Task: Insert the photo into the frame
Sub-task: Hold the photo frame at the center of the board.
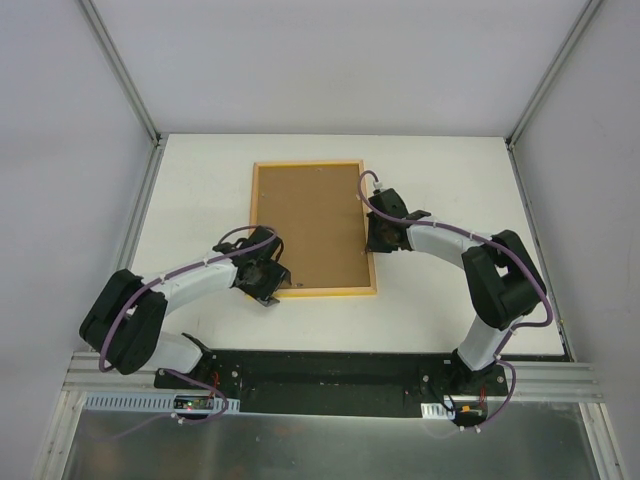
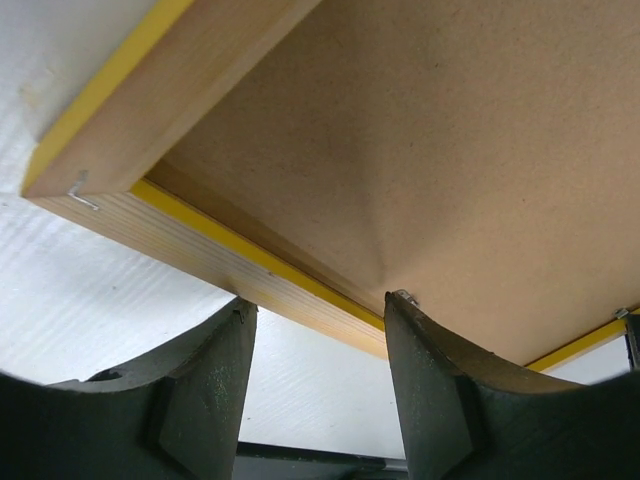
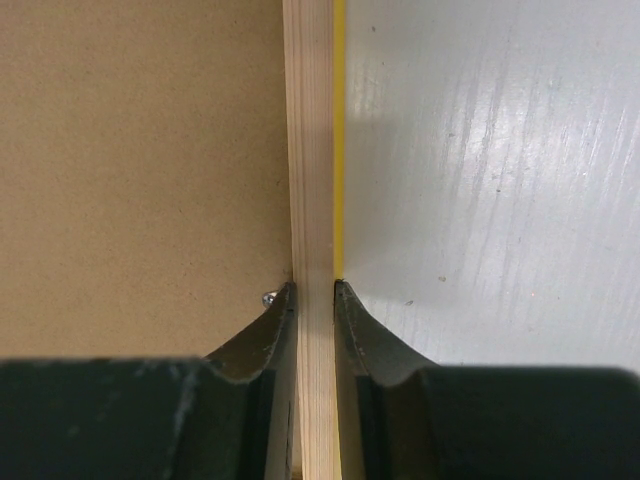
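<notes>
The thin yellow-fronted wooden frame (image 1: 305,164) lies face down on the white counter (image 1: 200,200), with a brown hardboard panel (image 1: 310,225) filling its back. The right pincer (image 3: 313,288) pinches the frame's right rail. The left pincer (image 2: 320,308) stands spread at its near rail.

The left gripper (image 2: 318,305) stands open, its fingers (image 2: 430,390) astride the frame (image 2: 200,250) rail; one tip seems to touch the brown backing (image 2: 440,150) by a metal tab (image 2: 406,297).

Around the frame (image 1: 254,225), bare table (image 1: 200,190) leaves room at nine and twelve o'clock; the right gripper (image 1: 370,238) blocks three o'clock, the left gripper (image 1: 272,290) seven o'clock.
</notes>
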